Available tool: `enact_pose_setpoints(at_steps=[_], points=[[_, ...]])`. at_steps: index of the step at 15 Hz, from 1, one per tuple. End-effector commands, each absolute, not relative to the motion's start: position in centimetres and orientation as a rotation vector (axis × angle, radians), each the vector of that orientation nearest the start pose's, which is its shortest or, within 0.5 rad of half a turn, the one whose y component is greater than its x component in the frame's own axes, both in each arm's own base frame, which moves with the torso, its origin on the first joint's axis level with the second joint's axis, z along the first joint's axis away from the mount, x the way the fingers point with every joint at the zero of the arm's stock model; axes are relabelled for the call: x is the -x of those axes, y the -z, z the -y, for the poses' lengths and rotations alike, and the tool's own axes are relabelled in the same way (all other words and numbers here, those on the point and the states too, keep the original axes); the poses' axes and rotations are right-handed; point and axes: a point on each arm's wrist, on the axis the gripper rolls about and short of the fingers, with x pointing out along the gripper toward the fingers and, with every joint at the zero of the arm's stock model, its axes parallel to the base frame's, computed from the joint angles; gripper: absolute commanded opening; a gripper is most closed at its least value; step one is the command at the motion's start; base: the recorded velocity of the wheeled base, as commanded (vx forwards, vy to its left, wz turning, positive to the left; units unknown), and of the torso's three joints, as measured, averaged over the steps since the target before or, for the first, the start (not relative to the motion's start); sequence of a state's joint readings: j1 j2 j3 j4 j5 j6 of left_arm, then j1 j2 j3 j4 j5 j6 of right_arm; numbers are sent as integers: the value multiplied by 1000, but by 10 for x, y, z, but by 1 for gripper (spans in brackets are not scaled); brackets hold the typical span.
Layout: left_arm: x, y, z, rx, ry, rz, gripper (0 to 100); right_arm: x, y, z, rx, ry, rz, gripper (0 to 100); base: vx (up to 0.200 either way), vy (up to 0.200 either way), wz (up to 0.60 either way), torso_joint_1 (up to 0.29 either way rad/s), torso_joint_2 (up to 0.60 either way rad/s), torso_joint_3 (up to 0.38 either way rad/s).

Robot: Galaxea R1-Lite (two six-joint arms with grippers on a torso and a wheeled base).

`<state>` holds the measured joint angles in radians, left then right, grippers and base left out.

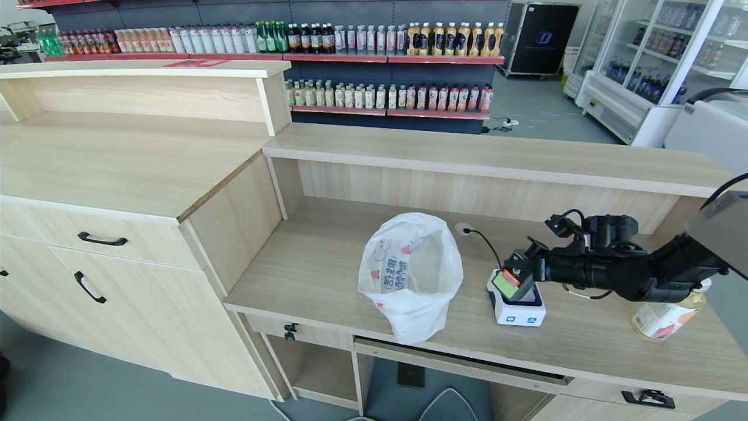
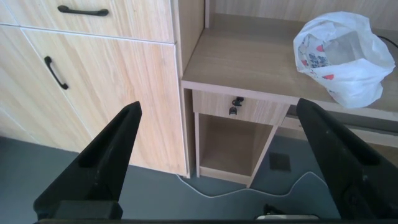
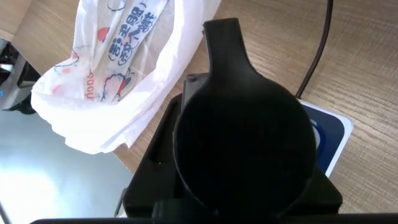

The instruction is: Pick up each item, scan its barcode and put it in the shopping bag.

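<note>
Scanning seems the step in hand: right tool (image 1: 515,276) clamps a small green-and-red packet (image 1: 506,285) just above the scanner (image 1: 519,311). Next it must swing over to the shopping bag (image 1: 412,275) beside the scanner and release. Left tool (image 2: 219,106) hangs open.

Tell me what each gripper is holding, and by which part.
Right gripper: a green-and-red item above the scanner, gripped at its arm-side end. Left fingers open, empty.
</note>
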<state>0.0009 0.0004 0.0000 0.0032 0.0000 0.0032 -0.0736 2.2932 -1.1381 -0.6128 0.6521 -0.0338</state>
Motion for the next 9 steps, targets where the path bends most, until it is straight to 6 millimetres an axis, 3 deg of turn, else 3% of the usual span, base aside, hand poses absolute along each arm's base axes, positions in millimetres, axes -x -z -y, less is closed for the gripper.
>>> enact_pose_setpoints(at_steps=[1,9], points=[[23,-75,0,-3,-2,-3,100,-422,-45,17,-164,-574,-505,0,0,0,0,0,0,0],[23,-75,0,-3,-2,-3,100,-425,-42,10,-161,-591,-501,0,0,0,0,0,0,0]])
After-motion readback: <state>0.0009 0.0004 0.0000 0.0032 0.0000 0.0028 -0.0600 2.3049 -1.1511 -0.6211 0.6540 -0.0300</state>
